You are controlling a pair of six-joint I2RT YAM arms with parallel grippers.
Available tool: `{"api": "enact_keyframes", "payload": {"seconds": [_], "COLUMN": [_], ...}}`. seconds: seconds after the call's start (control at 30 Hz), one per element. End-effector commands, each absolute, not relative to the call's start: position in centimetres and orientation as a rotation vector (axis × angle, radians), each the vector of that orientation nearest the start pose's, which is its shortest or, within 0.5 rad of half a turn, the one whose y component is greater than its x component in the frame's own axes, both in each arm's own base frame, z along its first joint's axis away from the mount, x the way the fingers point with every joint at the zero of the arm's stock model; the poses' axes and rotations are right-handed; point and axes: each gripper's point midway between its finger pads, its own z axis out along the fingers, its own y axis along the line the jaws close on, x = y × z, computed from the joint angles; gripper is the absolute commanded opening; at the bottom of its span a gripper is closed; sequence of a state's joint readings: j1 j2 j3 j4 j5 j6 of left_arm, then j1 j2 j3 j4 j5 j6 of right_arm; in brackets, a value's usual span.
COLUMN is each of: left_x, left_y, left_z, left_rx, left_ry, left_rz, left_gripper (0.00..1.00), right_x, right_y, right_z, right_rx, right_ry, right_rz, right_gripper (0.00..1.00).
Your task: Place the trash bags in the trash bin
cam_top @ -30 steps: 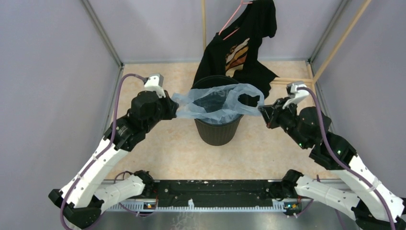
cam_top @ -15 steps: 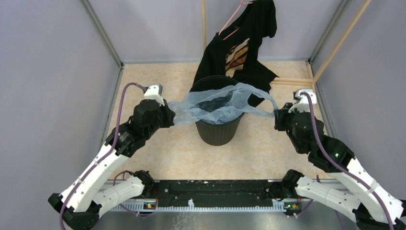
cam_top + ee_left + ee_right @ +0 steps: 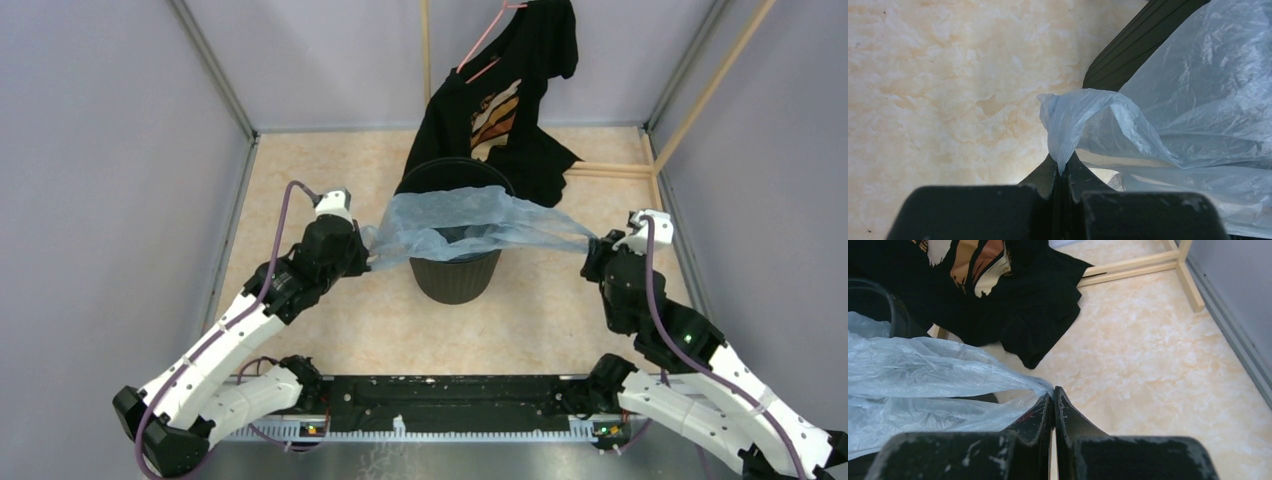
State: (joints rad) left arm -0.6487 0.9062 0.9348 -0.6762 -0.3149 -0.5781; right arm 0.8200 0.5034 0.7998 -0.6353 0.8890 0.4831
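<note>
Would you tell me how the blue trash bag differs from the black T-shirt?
The trash bag is translucent pale blue; the T-shirt opaque black. The trash bag stretches over the trash bin between left tool and right tool; the T-shirt hangs from a hanger. Both look soft.

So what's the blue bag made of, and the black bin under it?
The blue bag looks like very thin plastic film: you can see through it, and it is crinkly and a little shiny. The black bin looks like hard plastic, with fine ribs running along its wall and a dull sheen. From its look alone, painted metal can't be ruled out.
</note>
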Motion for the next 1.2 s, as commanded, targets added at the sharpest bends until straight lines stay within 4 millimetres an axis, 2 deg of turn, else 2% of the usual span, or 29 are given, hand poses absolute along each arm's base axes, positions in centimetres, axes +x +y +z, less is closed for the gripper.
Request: {"api": "enact_keyframes", "payload": {"seconds": [0.0, 0.2, 0.33, 0.5, 0.6, 0.73, 0.93, 1.07, 1.17], "left_x": [24.9, 25.1, 24.3, 23.5, 23.2, 22.9, 22.2, 21.4, 20.8], "left_y": [-12.7, -12.2, -11.9, -12.1, -12.3, -11.3, -11.1, -11.0, -10.7], "left_z": [22.7, 26.7, 28.7, 27.7, 26.7, 26.4, 25.5, 26.3, 27.1], "left_rx": [-0.122, -0.103, -0.098, -0.097, -0.079, -0.068, -0.109, -0.138, -0.13], "left_ry": [2.14, 2.055, 2.006, 2.008, 2.034, 2.049, 2.058, 2.027, 1.995], "left_rz": [-0.273, -0.288, -0.331, -0.374, -0.385, -0.323, -0.351, -0.409, -0.432], "left_gripper": [0.0, 0.0, 0.0, 0.0, 0.0, 0.0, 0.0, 0.0, 0.0], "right_x": [22.9, 24.4, 23.5, 22.3, 21.7, 21.0, 21.0, 20.5, 20.1], "right_y": [3.8, 2.5, 2.5, 3.1, 2.1, 1.0, 1.4, 1.2, 1.7], "right_z": [28.9, 31.7, 32.5, 30.8, 29.7, 29.3, 26.9, 26.5, 26.9], "right_rx": [0.306, 0.325, 0.288, 0.259, 0.291, 0.325, 0.41, 0.476, 0.439], "right_ry": [1.689, 1.652, 1.695, 1.748, 1.769, 1.801, 1.838, 1.811, 1.808], "right_rz": [-0.009, -0.033, -0.002, 0.071, 0.025, -0.03, 0.007, 0.05, 0.109], "right_gripper": [0.0, 0.0, 0.0, 0.0, 0.0, 0.0, 0.0, 0.0, 0.0]}}
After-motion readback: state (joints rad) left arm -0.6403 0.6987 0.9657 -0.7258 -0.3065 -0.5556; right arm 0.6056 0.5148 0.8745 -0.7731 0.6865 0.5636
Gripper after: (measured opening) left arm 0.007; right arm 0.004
